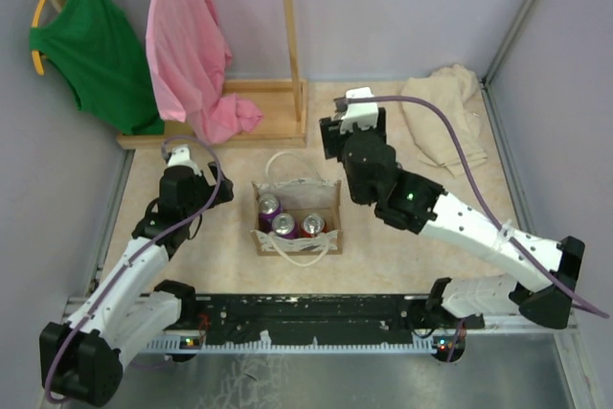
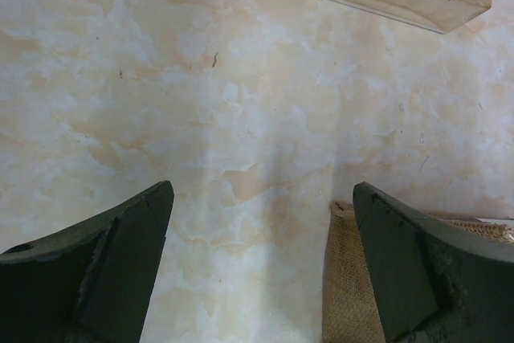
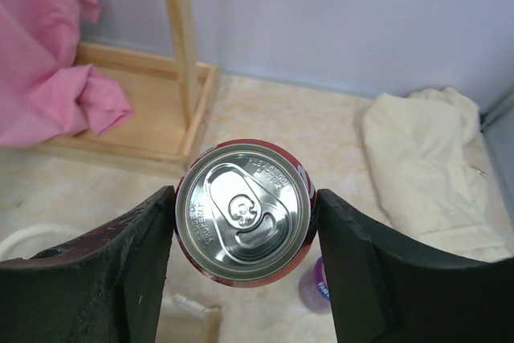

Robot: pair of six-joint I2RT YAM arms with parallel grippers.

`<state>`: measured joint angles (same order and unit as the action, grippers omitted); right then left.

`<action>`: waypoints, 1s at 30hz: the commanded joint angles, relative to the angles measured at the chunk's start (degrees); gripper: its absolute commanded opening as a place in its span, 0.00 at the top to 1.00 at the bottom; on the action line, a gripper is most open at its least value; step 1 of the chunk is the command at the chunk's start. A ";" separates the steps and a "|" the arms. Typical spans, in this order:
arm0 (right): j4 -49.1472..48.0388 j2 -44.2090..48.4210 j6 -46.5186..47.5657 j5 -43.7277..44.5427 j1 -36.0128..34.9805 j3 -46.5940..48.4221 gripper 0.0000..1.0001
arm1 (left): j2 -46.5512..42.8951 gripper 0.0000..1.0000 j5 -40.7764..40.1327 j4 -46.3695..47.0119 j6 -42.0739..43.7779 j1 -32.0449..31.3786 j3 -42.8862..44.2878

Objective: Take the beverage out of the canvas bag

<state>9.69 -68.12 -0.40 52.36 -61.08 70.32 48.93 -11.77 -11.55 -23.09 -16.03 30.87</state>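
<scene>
The canvas bag (image 1: 297,241) sits on the table (image 1: 383,261) between both arms, with three cans (image 1: 283,225) inside. The right arm (image 1: 460,222) reaches forward beside it. The right gripper (image 3: 245,197) is clamped on a red beverage can (image 3: 243,222), held up clear of the bag. The left gripper (image 2: 263,198) hangs wide open and empty, just beside the bag.

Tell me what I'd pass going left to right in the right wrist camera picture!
pink shirt → red can → cream cloth
</scene>
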 commanded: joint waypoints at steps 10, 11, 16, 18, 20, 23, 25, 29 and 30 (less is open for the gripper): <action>-3.45 -4.96 -6.12 -12.46 22.57 1.89 1.00 | -2.21 0.01 0.81 1.62 -0.92 -0.20 -1.16; -5.29 -5.29 -5.57 -13.64 23.17 0.39 1.00 | -2.21 0.01 0.71 1.62 -0.83 -0.20 -1.17; -9.64 -8.43 -5.96 -18.99 25.66 -3.43 1.00 | -1.96 0.01 0.70 1.61 -0.74 -0.21 -1.30; -11.05 -9.72 -6.06 -20.33 25.82 -4.81 1.00 | -1.63 0.01 0.85 1.54 -0.88 -0.14 -1.26; -12.57 -11.07 -6.16 -21.27 25.91 -6.27 1.00 | -1.44 0.01 1.20 1.46 -1.03 -0.19 -1.25; -14.90 -13.07 -6.76 -22.58 26.26 -8.69 1.00 | -1.56 0.01 1.33 1.19 -0.87 -0.20 -1.00; -17.11 -14.12 -6.78 -23.76 26.44 -10.70 1.00 | -1.72 0.01 1.16 1.09 -0.74 -0.17 -0.86; -22.13 -16.11 -6.99 -26.41 26.72 -14.54 1.00 | -1.73 0.01 0.88 0.92 -0.47 -0.18 -0.64; -22.86 -16.76 -7.31 -26.99 26.86 -14.98 1.00 | -1.66 0.01 0.88 0.92 -0.45 -0.22 -0.64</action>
<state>-0.84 -84.38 -6.68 27.64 -35.18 55.57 47.53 -11.25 -11.53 -23.73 -16.03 30.02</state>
